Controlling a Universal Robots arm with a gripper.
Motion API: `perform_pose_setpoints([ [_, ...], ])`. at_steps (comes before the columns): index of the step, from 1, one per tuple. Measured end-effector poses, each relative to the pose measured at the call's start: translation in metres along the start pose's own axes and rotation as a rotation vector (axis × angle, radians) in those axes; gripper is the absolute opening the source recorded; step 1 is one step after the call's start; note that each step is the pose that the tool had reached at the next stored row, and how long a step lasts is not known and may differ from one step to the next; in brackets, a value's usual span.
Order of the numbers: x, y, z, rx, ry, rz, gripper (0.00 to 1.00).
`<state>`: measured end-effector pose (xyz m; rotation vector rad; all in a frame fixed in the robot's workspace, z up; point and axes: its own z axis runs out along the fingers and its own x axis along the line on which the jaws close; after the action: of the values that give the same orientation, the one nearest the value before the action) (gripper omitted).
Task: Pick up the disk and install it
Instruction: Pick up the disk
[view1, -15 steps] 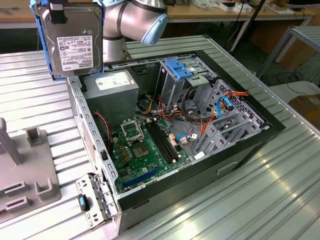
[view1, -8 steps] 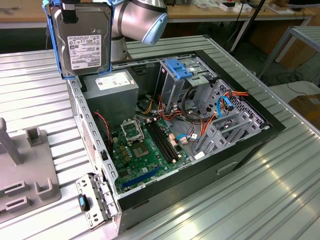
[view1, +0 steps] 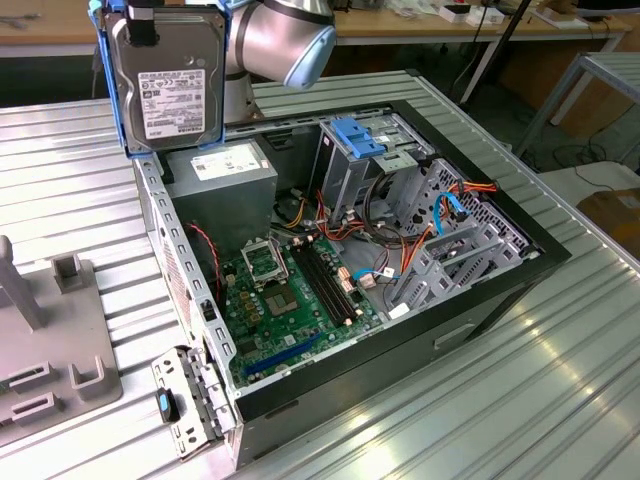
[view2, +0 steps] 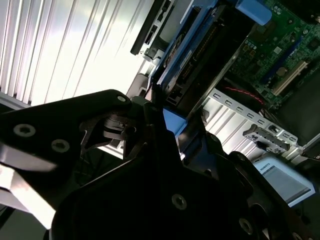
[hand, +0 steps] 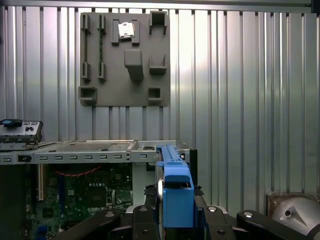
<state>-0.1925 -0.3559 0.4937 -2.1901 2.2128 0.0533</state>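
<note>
The disk (view1: 170, 85) hangs upright in the air above the far corner of the open computer case (view1: 500, 290), at the exterior view's left. Its white label faces the camera and a blue rail frame runs along its edges. My gripper (view1: 142, 28) is shut on the disk's upper edge, with the arm's grey joint just behind. In the first wrist view the blue rail of the disk (hand: 175, 190) stands edge-on between my gripper's (hand: 173, 207) dark fingers. The second wrist view shows the disk (view2: 195, 55) held past my gripper (view2: 155, 120), above the case edge.
Inside the case lie a grey power-supply box (view1: 222, 170), a metal drive cage with a blue latch (view1: 358, 135), the green motherboard (view1: 290, 290) and loose cables. A grey fixture plate (view1: 50, 340) rests on the ribbed metal table (view1: 540, 400) beside the case.
</note>
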Motion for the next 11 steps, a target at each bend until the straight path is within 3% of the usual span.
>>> perform_pose_setpoints([
  [9,-0.0002,-0.0261,-0.0001,0.0001,-0.0001,0.0,0.36],
  [11,-0.0004,-0.0352,-0.0002,0.0,0.0,0.0,0.36],
])
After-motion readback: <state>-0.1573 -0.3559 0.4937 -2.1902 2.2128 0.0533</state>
